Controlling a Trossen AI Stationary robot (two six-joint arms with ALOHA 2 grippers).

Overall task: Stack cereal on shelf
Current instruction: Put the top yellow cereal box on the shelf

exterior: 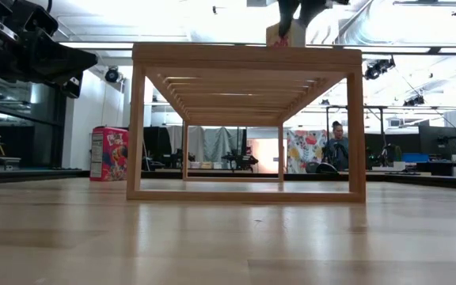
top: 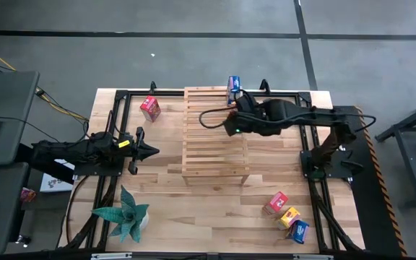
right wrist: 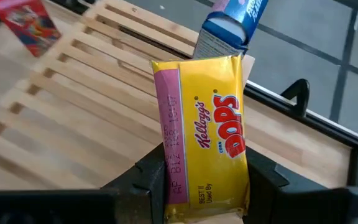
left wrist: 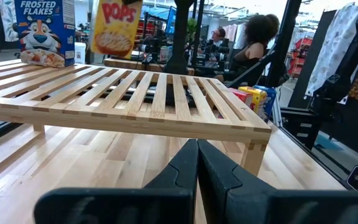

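Observation:
The light-wood slatted shelf (top: 215, 137) stands mid-table. A blue Frosted Flakes box (top: 233, 88) stands upright on its far end. My right gripper (right wrist: 207, 177) hovers over the shelf's far right part, shut on a yellow Corn Pops box (right wrist: 207, 130). A red box (top: 150, 108) stands on the table left of the shelf. Red (top: 275, 203), yellow (top: 289, 217) and blue (top: 299, 231) boxes lie near the right near corner. My left gripper (top: 150, 151) waits shut, left of the shelf. My right gripper pinches the yellow box between its two fingers (right wrist: 151, 177), one on each broad face, at the box's upper end. The fingers come from above. The box (left wrist: 115, 26) hangs upright, just over the shelf's slats.
A teal plant (top: 125, 215) stands at the left near corner. Black frame rails (top: 316, 166) run along both table sides. In the low view a person (exterior: 337, 146) sits in the room behind the table. Bare slats lie between the held box and the shelf's near edge.

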